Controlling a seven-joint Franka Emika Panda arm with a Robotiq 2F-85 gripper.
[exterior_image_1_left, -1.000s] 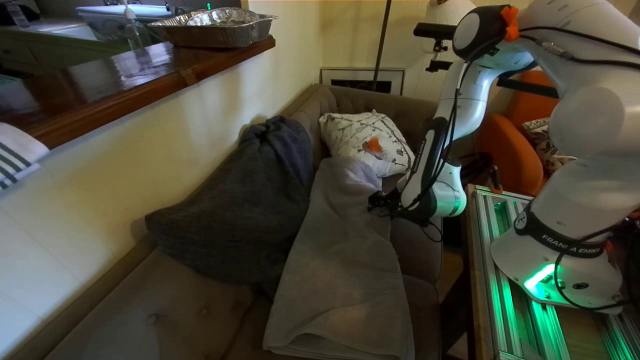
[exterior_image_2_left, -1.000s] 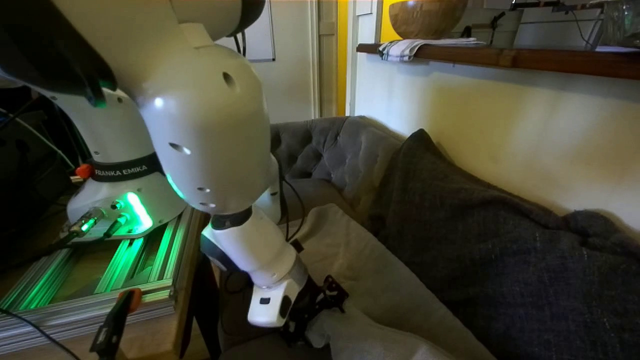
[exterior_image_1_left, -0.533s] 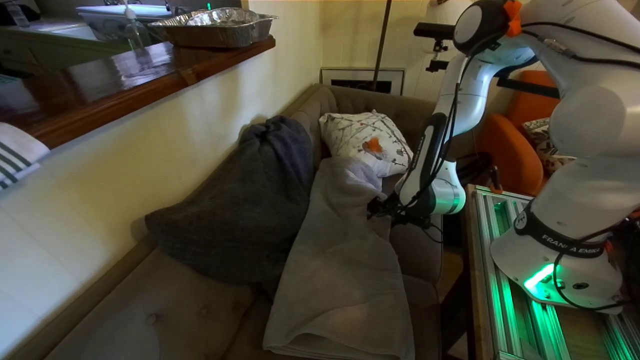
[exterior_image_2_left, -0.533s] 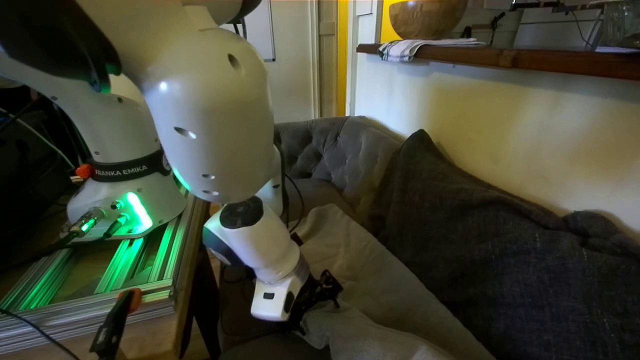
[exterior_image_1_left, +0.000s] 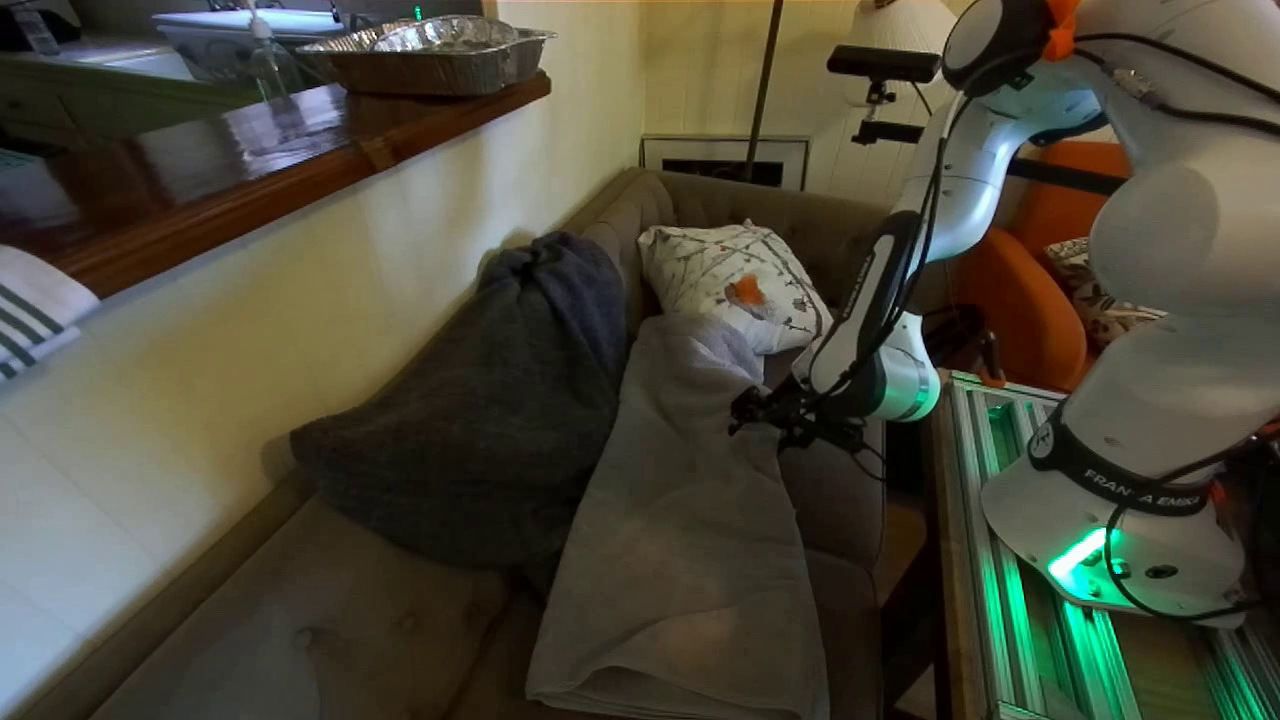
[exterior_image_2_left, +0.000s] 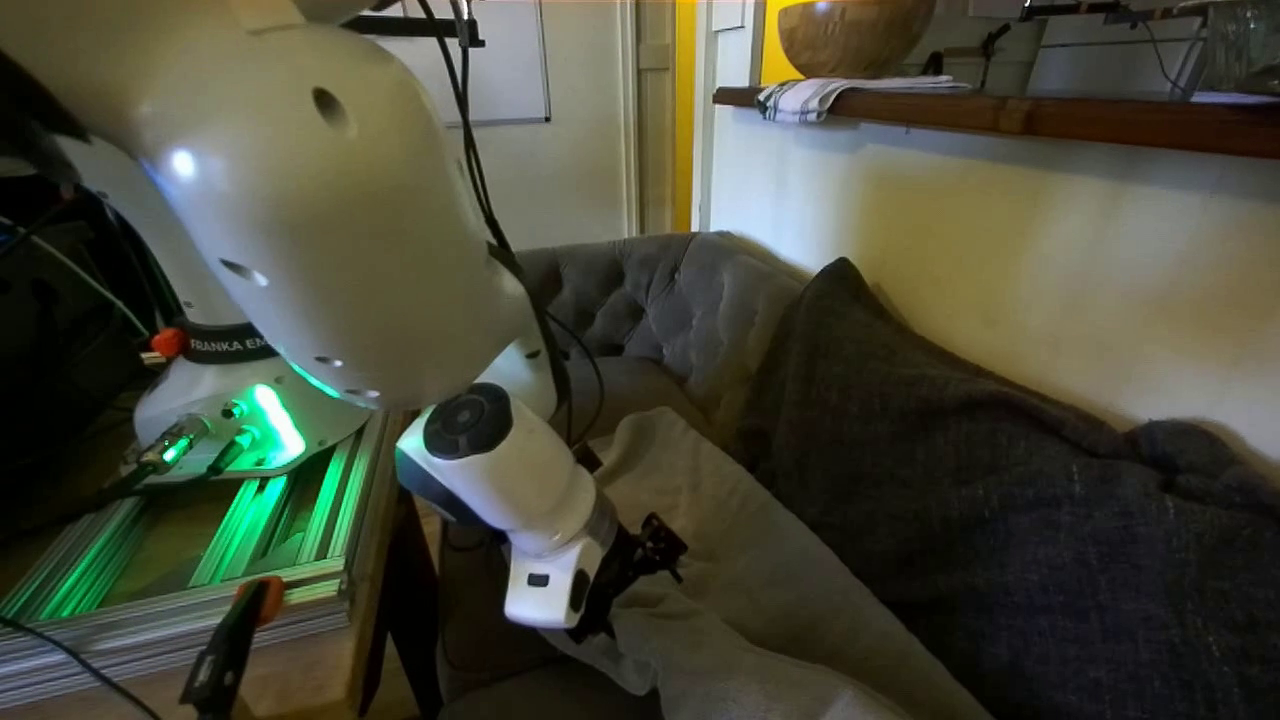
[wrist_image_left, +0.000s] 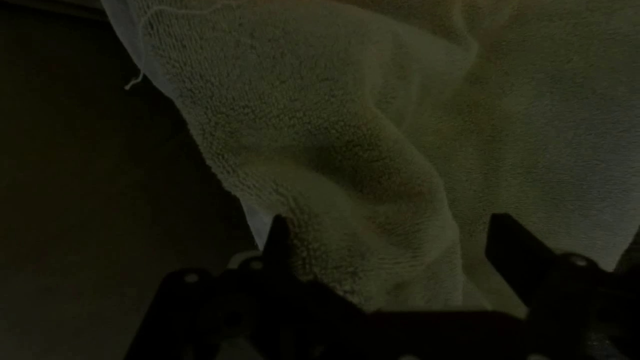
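Tufted gray sofa (exterior_image_2_left: 675, 295) bears a pale folded blanket (exterior_image_1_left: 690, 560), spread beside a dark cushion (exterior_image_1_left: 480, 430); at its edge the gripper (wrist_image_left: 391, 227) has lifted slightly, fingers (wrist_image_left: 517, 250) wide apart, holding nothing; the blanket stays put, evidently ungripped.

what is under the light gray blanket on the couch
The light gray blanket lies over the couch seat, which shows along its edge in both exterior views. Whatever lies beneath its middle is covered and cannot be seen.
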